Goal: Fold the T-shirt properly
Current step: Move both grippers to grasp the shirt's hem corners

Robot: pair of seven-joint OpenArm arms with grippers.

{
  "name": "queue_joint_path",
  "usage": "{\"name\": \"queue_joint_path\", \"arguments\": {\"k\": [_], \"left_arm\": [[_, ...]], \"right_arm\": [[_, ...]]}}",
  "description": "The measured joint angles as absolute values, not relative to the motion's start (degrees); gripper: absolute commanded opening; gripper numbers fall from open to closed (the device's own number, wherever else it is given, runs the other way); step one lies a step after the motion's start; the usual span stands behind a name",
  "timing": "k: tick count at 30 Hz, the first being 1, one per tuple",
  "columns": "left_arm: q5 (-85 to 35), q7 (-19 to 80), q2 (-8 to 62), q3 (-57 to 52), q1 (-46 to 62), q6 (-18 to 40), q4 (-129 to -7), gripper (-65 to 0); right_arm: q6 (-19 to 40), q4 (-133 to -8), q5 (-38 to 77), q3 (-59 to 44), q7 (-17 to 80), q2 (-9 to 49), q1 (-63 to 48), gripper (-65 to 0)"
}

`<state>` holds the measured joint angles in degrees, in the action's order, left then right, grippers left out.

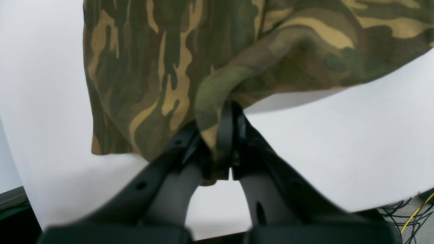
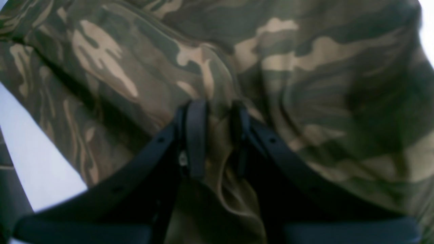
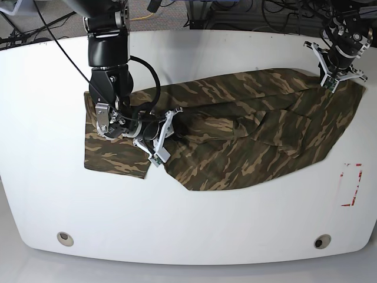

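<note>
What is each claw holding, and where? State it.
Left claw pinches a bunched fold at the T-shirt edge. Right claw grips a gathered fold of its cloth, away from the edges.

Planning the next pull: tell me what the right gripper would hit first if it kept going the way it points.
The right gripper already has the T-shirt bunched between its fingers, so more camouflage cloth comes first; the base view suggests it points across the shirt, though depth is unclear.

Black arms (image 3: 108, 53) trailing black cables, with white-framed, black-fingered pincers (image 3: 168, 127).
</note>
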<state>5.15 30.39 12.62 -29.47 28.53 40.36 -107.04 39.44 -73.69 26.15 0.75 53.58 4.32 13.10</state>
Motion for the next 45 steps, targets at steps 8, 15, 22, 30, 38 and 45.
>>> {"name": "queue_joint_path", "arguments": {"k": [8,15,22,30,38,45], "left_arm": [[5.15,30.41,12.62,-29.45,28.53,40.36,-107.04,-65.0],[5.37,30.63,12.47,-29.41,26.57,40.38,-107.22,-65.0],[5.32,30.39,12.43,-23.05,24.12,40.07,-107.90,-65.0],[5.41,30.46,12.40,-16.16,24.43,40.16,-107.90,-65.0],[5.32,30.37,12.38,-12.25,24.25,40.14,-107.28,-64.9],[5.56,30.59,12.45,-12.36,24.25,40.14,-105.78,-64.9]], "right_arm": [[39.46,-80.20,26.39,0.56,54.08,4.38,10.07,-65.0],[39.57,-91.81,27.22,-0.89,53.74,7.46,7.01,-65.0],[39.55,-100.18,26.76,-8.78,54.85,10.22,1.69,-65.0],[39.94,-111.83,27.24,-14.04,55.57,11.75,-8.84,-65.0],[39.92,-114.48,27.24,-18.00,55.68,11.33,-16.49,-65.0],[39.94,-114.30,27.05,-18.00,55.53,9.06,-17.26,-42.3]]}}
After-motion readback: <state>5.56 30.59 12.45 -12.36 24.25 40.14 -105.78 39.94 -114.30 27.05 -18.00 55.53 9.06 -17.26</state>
